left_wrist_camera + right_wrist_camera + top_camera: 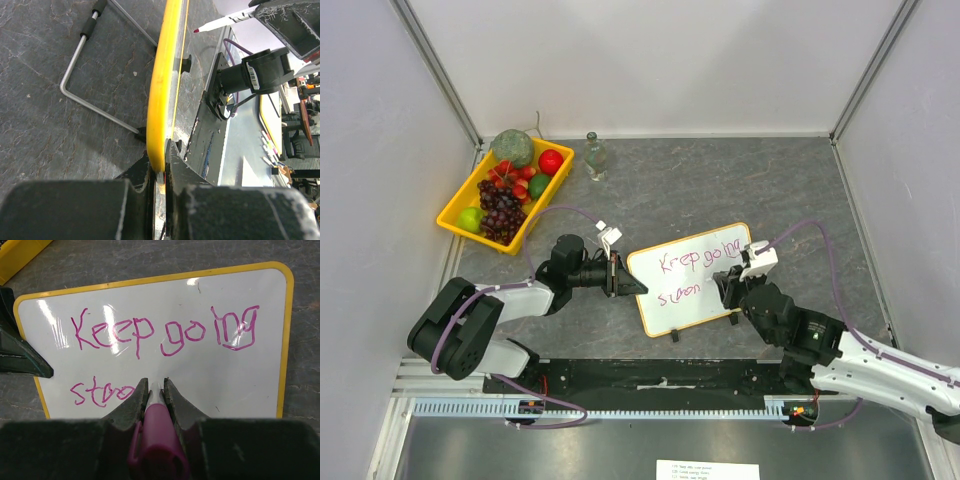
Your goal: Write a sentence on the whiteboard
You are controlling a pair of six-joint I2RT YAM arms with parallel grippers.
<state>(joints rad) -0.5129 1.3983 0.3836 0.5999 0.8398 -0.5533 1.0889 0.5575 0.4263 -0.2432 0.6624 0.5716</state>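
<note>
The whiteboard (695, 280) with a yellow frame lies on the dark table, tilted. Pink writing on it reads "Keep going" and below "stron" (100, 392). My left gripper (620, 277) is shut on the board's left yellow edge (162, 100), seen edge-on in the left wrist view. My right gripper (153, 386) is shut on a pink marker (157, 432), capped end toward the camera, tip held just off the board, just right of the second line. In the top view the right gripper (732, 285) is over the board's right part.
A yellow tray (455, 213) of fruit stands at the back left. A small glass bottle (595, 156) stands behind the board. A bent metal wire stand (82, 75) props up the board from behind. Grey walls enclose the table.
</note>
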